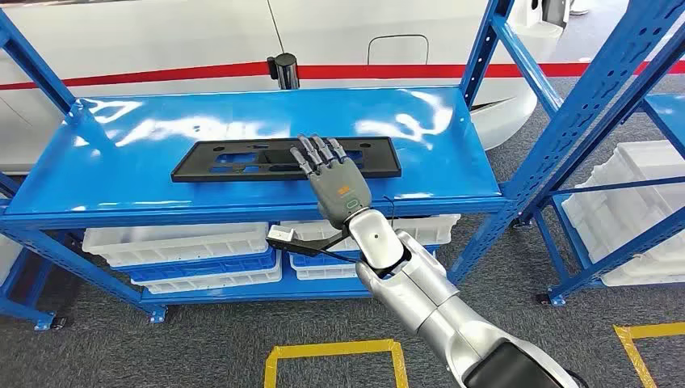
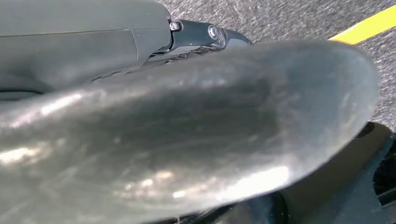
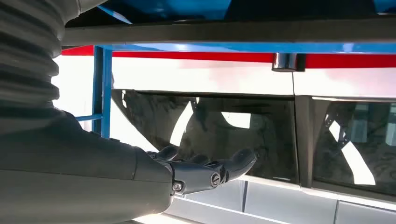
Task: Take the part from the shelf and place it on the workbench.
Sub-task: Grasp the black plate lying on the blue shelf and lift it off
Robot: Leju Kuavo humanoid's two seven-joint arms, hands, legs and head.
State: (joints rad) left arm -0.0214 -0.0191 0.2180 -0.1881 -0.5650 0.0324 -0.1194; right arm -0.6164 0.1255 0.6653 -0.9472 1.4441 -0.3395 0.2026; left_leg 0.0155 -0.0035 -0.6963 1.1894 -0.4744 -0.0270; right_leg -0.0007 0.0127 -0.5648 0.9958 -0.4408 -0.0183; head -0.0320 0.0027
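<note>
Flat black rectangular plastic part (image 1: 284,158) w/ cut-outs lies lengthwise on the glossy blue metal shelf (image 1: 161,121), approx. centre. Right hand (image 1: 331,174) reaches over shelf's front edge, fingers straight and apart, tips over the part's right half, holding nothing. Left hand (image 2: 187,140): blurred close-up, can't tell its state. White plastic bins (image 1: 178,242) sit below the shelf.

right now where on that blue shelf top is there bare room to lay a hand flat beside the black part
The blue shelf top is bare left of the black part, out to the left upright, and right of it toward the right upright. A narrower bare strip runs behind the part. The middle front is crowded: the right robot hand reaches over the part's right half there.
</note>
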